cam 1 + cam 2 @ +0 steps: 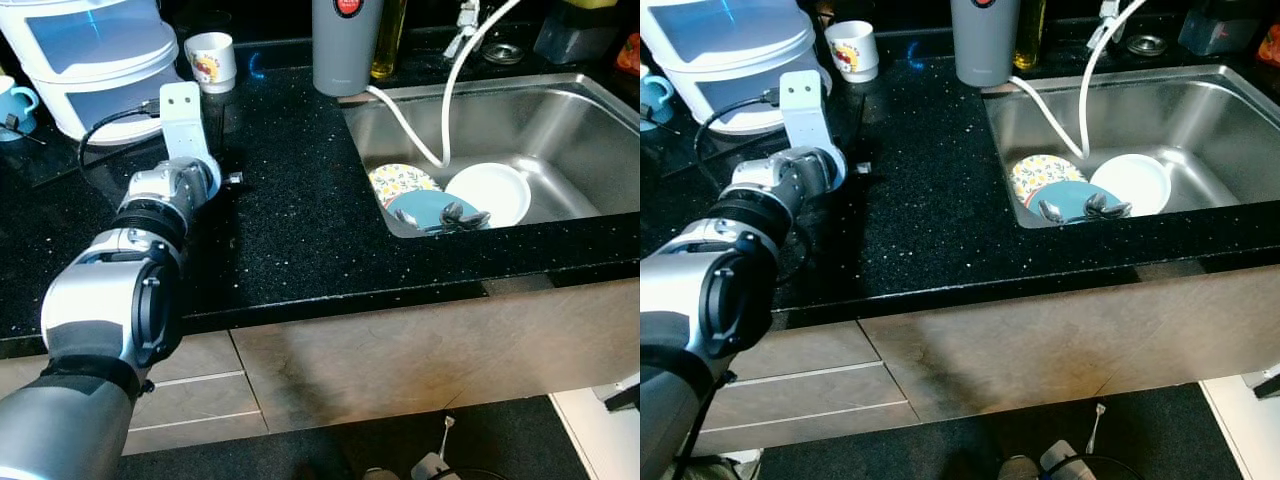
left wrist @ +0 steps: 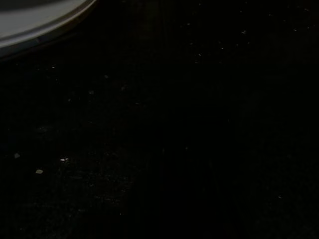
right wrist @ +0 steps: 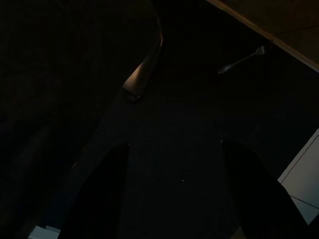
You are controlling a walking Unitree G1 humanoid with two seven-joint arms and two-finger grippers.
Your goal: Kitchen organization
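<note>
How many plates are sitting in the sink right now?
3: a patterned plate by the sink's left wall, a blue plate in front holding spoons, and a white plate beside them. More could be hidden underneath.

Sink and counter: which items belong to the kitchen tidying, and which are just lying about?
Likely job items: patterned plate, blue plate, white bowl, spoons, mug.

Just about: grey canister, oil bottle, white drawers, hose.
</note>
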